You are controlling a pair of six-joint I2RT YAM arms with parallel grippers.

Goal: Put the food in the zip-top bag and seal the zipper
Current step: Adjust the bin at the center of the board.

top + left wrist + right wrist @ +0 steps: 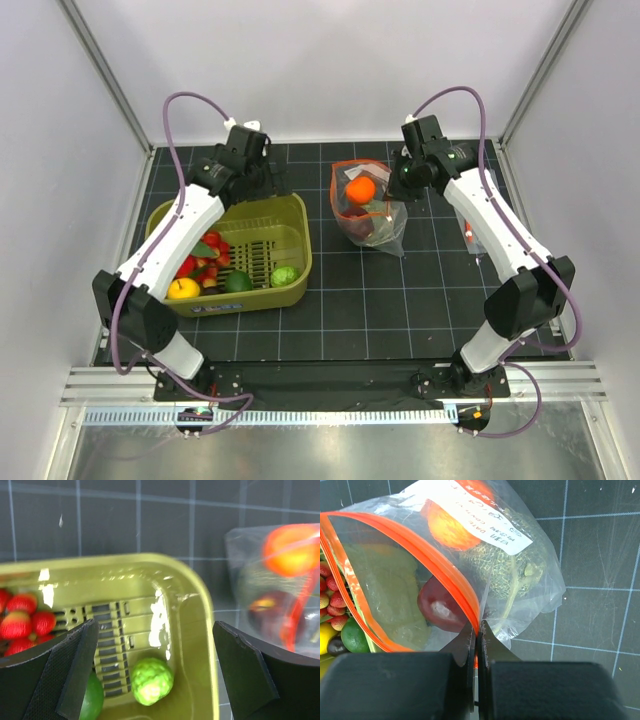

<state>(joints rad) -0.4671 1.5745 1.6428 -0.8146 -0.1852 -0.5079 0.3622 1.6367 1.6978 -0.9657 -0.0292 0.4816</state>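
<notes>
Pinching the thin orange-red zipper strip, the right tool is shut tight on the mouth of the clear crinkly plastic bag. The bag sits on the dark counter near the olive-green plastic basket. Inside it are a bright round orange, a dark red fruit and a pale-green spotty ball. The left tool hangs wide open over the basket's far side, holding nothing. A bumpy green ball, a yellow fruit and red berries lie in the basket.
</notes>
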